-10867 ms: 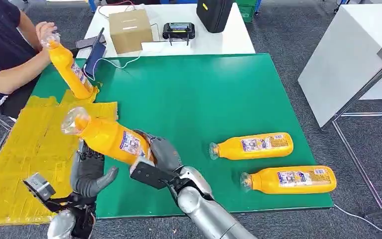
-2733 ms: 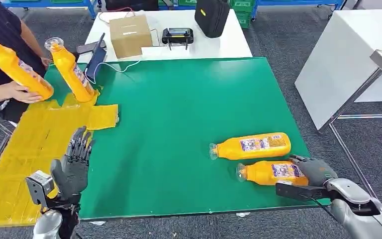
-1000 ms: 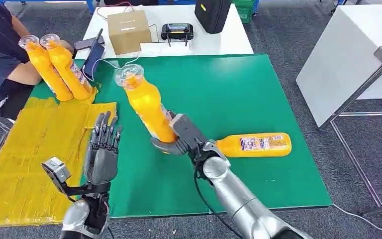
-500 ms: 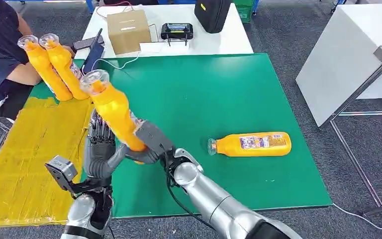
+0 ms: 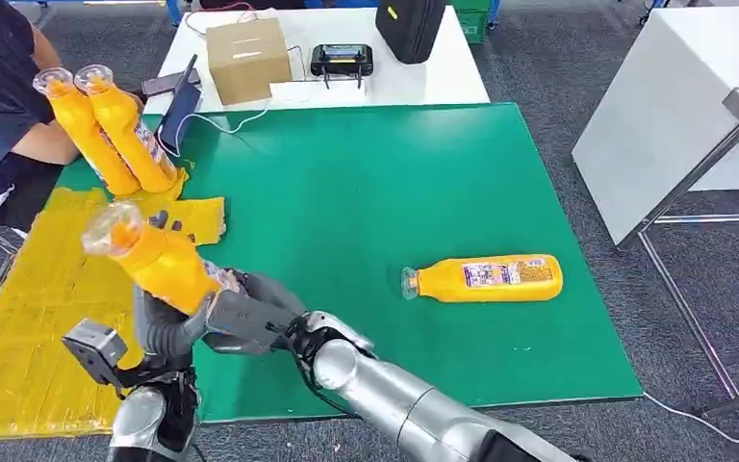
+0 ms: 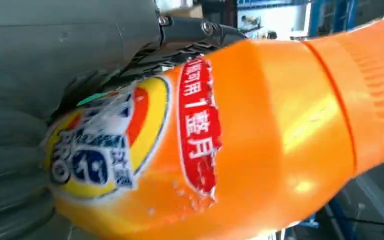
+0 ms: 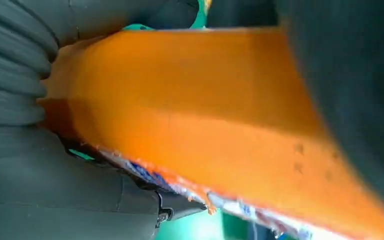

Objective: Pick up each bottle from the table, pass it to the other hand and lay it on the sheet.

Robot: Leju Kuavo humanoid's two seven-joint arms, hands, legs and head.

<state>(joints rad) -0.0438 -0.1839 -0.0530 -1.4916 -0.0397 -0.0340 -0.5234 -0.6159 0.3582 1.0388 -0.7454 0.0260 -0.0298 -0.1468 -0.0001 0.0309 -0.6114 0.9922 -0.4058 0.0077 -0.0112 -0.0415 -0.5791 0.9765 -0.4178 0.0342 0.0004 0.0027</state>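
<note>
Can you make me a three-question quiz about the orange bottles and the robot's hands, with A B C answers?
1. Where does the lone bottle lie?
A. on the green mat
B. on the yellow sheet
C. on the floor

2. How many orange bottles can you see?
A. two
B. four
C. six

3. What is happening to the raised bottle?
A. it stands alone
B. both hands touch it
C. a person holds it

Answers: 1 A, green lies under it. 2 B, one raised, one lying, two leaning by the person. 3 B, left hand and right hand meet at it.
</note>
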